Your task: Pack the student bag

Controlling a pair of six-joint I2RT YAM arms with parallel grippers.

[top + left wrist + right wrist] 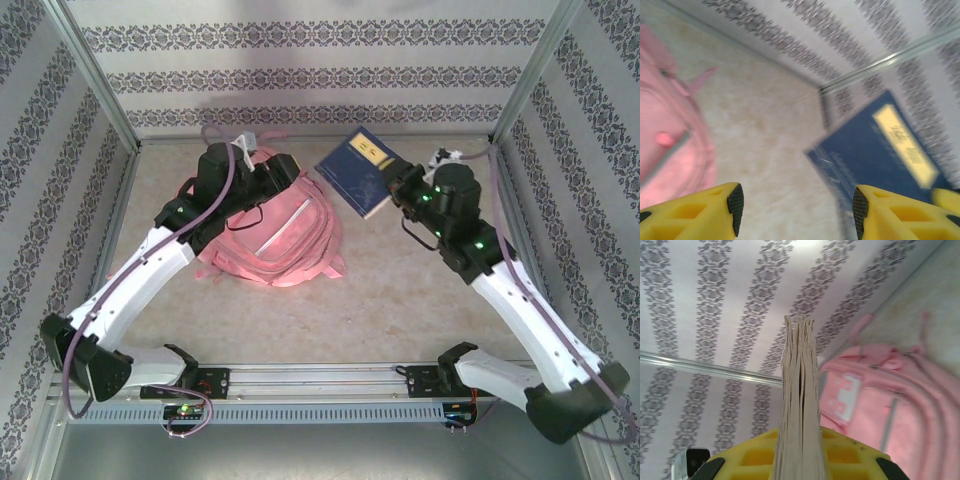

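- Your right claw [800, 460] is clamped on a blue book [355, 170]. Its yellow, hollow-celled fingers [752, 457] press both covers, and the wrist camera looks straight along the cream page edges, which are ragged and slightly fanned.
- The book's cover is dark blue and smooth, with faint pale line art near one edge. It carries a long yellow label [902, 145] with dark writing, too blurred to read.
- From above, the book sits tilted like a diamond near the far edge of the table, just right of centre, cover up, with the claw on its near right corner. You cannot tell whether its far corner touches the table.
- Your left claw [796, 205] stands partly open with nothing in it. Its two yellow fingers end in black ribbed pads [735, 202], and bare table shows between them.
- That claw hangs over the upper right part of the student bag [275, 235], facing the book.
- The student bag is soft pink fabric lying flat on the table, left of centre and just left of the book, not touching it. A grey-white stripe runs across its front, the straps [325, 268] trail at the near side, and a pink zip pull is visible from the left wrist.
- A white patch [847, 397] sits on the bag; no lettering can be made out on it.
- The table [400, 290] is beige and mottled, like stone.
- The walls [300, 70] are pale, with bands of dark floral pattern, and are framed by metal posts [95, 70].
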